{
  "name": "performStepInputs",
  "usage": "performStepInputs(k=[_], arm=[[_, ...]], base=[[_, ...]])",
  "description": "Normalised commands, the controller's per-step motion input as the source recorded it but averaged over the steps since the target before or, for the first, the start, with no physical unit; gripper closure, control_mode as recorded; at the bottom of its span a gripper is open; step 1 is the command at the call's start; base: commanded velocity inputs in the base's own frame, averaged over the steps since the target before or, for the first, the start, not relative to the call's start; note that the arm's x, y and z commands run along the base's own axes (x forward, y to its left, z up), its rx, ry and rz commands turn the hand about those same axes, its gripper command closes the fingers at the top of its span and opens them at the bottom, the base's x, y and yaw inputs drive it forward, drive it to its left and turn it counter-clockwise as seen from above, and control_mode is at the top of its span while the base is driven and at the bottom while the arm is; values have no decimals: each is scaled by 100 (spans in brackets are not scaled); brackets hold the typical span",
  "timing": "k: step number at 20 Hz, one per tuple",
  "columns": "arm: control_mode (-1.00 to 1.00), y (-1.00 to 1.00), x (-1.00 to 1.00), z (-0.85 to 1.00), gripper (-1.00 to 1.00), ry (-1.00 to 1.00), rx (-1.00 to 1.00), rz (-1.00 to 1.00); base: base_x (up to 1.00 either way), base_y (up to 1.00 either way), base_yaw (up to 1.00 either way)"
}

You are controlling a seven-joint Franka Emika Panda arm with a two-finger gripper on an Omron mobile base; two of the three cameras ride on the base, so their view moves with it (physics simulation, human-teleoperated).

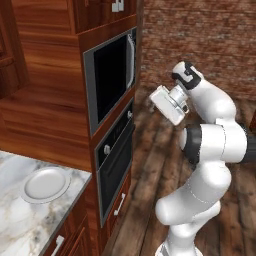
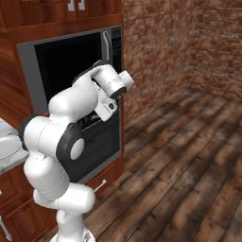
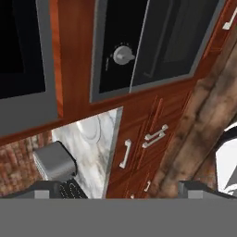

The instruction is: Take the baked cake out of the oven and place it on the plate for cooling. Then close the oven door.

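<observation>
White arm links [image 1: 200,200] fill the lower right of the left base view, rising from the base and bending back toward the cabinet wall. At the end of the arm the gripper [image 3: 120,192] hangs in the air in front of the wooden cabinet column, its jaws spread wide with nothing between them; in the hand view its two dark finger tips [image 3: 51,189] stand far apart at the bottom.

Built into the column, the oven [image 1: 116,165] sits below the microwave [image 1: 111,80]. Its black-fronted oven door [image 1: 118,172] stands upright and closed, with a round knob [image 1: 107,149] on the panel above it. The hand view, rolled to one side, looks at the same knob [image 3: 123,55] and the dark door glass beside it.

Left of the oven column, the marble desk [image 1: 20,225] carries the plate [image 1: 46,184], which lies flat and bare near the desk's edge, well apart from the gripper. A grey toaster [image 3: 54,160] stands on the desk farther along, seen in the hand view. Below the desk are wooden drawers with silver handles [image 3: 125,154].

Wooden floor planks [image 2: 189,165] run toward a brick wall [image 2: 160,42] behind the arm. Where the baked cake is cannot be told.
</observation>
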Motion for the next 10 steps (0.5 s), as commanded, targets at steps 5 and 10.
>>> performStepInputs(k=[5,10], arm=[[-100,0,2,-77,-100,2,27,0],[-100,0,0,-60,-100,0,22,0]], base=[[0,0,0],[0,0,0]])
